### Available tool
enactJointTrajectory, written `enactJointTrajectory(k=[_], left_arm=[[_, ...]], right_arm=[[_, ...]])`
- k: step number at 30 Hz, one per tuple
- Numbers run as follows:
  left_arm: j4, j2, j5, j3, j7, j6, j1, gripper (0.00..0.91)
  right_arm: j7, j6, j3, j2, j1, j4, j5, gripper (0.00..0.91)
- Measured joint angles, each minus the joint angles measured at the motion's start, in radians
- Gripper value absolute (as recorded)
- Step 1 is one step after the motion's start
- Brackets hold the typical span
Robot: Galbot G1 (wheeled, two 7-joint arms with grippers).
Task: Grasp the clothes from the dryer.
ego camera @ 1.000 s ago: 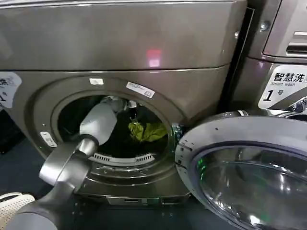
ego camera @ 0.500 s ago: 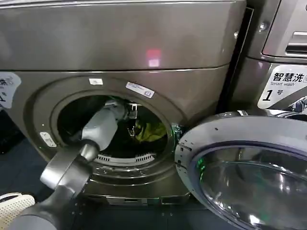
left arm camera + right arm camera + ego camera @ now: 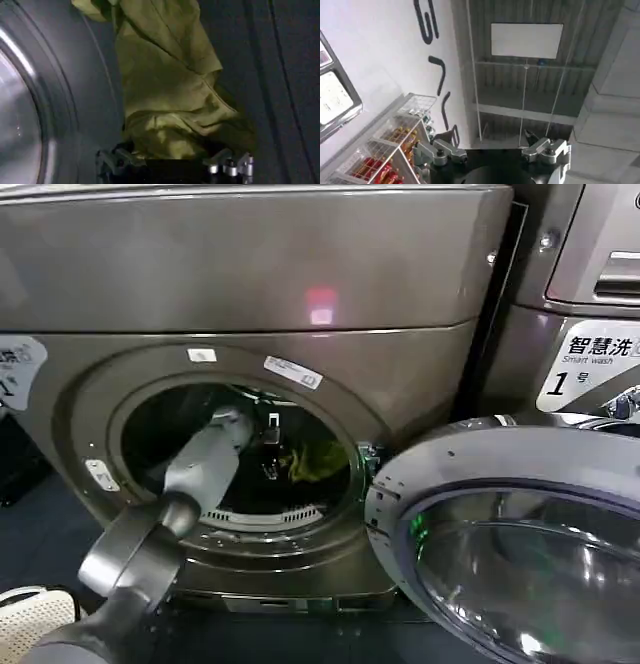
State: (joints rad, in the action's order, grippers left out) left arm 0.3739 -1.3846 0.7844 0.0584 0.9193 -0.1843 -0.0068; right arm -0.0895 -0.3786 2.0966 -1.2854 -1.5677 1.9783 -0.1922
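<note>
The dryer (image 3: 250, 274) is the big grey-brown machine with a red light, and its round drum opening faces me. The clothes (image 3: 318, 462), a small yellow-green bundle, lie inside the drum to the right of centre. My left arm reaches in through the opening. My left gripper (image 3: 271, 447) is right at the bundle's left side. In the left wrist view the clothes (image 3: 170, 100) hang close in front of the left gripper (image 3: 172, 159), which is open with the fabric's lower fold between its spread fingers. The right gripper (image 3: 489, 137) is open, empty and pointing up at a ceiling.
The dryer's round door (image 3: 520, 534) hangs open at the lower right, close to the opening. A neighbouring grey machine (image 3: 590, 284) with a white "Smart wash" label stands to the right. A white basket (image 3: 30, 614) sits at the lower left. A shelf of red packets (image 3: 385, 150) is beside the right gripper.
My left arm has pushed deeper into the drum and swung down, bringing its gripper against the clothes. The bundle is now partly covered by the gripper.
</note>
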Motion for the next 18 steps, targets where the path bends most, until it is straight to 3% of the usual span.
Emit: enactJointTrajectory(k=[18], left_arm=[[0.016,0.003,-0.02,-0.019,-0.032,0.011,0.013,0.0]], right_arm=[[0.0,0.004,0.003,0.008,0.002,0.002,-0.002,0.907]])
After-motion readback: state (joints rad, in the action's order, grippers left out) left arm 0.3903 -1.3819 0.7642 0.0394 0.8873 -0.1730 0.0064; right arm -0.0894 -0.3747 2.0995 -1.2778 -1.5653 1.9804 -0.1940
